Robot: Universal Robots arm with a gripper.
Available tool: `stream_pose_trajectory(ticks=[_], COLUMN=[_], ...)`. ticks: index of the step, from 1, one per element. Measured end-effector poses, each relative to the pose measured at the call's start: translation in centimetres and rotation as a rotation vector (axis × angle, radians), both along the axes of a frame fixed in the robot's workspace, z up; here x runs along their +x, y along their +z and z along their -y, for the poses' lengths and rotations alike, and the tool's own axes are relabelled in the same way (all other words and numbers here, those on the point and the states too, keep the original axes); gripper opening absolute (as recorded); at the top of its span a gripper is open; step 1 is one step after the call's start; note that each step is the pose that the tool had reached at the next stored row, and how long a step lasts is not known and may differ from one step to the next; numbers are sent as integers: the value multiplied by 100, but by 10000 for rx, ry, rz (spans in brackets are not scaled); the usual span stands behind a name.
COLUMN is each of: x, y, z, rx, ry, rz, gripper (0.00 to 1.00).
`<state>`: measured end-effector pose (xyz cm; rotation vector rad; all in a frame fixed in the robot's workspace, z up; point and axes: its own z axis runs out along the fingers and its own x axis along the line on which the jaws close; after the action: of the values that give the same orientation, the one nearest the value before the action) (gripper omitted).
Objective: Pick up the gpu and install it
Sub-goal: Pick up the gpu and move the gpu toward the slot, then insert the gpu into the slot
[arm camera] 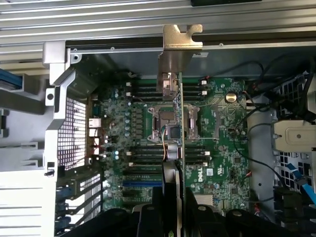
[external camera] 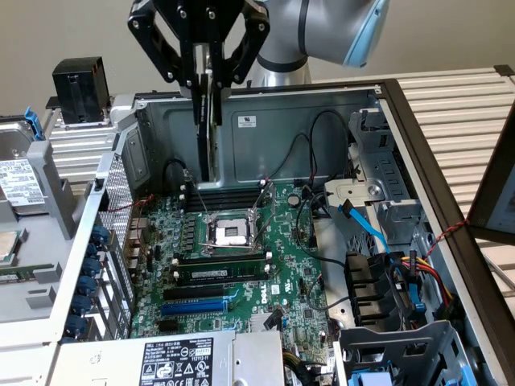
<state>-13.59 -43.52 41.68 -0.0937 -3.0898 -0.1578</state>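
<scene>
- The gripper (external camera: 209, 84) is closed on the gpu (external camera: 208, 137), pinching the thin card from both sides. The card hangs edge-on and pretty much straight up and down.
- The gpu is up in the air inside the open computer case (external camera: 322, 121), over the back part of the motherboard (external camera: 241, 273), roughly above the far side of the CPU socket (external camera: 229, 233). Its lower end looks clear of the board, but I can't say for sure from this angle.
- From the wrist view you look straight down the card: the gpu (arm camera: 180, 123) shows as a skinny green edge running across the CPU socket (arm camera: 165, 131), with its metal bracket (arm camera: 180, 42) reaching out toward the case wall. The gripper (arm camera: 173, 217) fingers are dark shapes on both sides of the card.
- On the motherboard (arm camera: 217, 128), a couple of long black memory sticks (external camera: 221, 273) sit in their slots just in front of the socket, and a blue slot (external camera: 193, 307) sits nearer the camera — nothing plugged into that one.
- The power supply (external camera: 177, 358), with its black label, sits at the near end of the case. Blue and black cables (external camera: 378, 241) trail around the drive bays on the exterior view's right.
- Outside the case, on the exterior view's left, there's a hard drive (external camera: 20, 189) and a small black box (external camera: 78, 88) on the slatted desk (external camera: 451, 104).
</scene>
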Motion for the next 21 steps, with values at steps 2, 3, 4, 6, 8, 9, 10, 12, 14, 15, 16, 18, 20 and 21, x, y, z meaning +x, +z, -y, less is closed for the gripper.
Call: stream_pose_trajectory(ticks=[2, 3, 4, 6, 8, 9, 10, 12, 14, 15, 16, 18, 20, 21], x=[8, 8, 8, 8, 8, 8, 8, 8, 8, 8, 14, 30, 40, 52], y=[0, 0, 0, -1, -1, -1, -1, -1, -1, -1, -1, -1, -2, -1], z=[0, 0, 0, 0, 0, 0, 0, 0, 0, 0, -2, -16, -19, -19], rx=[6, 6, 6, 6, 6, 7, 6, 6, 7, 5, -5, -18, -25, -31], ry=[7, 6, 7, 6, 7, 7, 7, 7, 6, 6, 7, 9, 9, 10], rz=[-4, -4, -5, -5, -5, -4, -5, -5, -4, -5, -11, -13, -51, -116], gripper=[27, 27, 27, 27, 27, 27, 27, 27, 27, 27, 27, 27, 27, 27])
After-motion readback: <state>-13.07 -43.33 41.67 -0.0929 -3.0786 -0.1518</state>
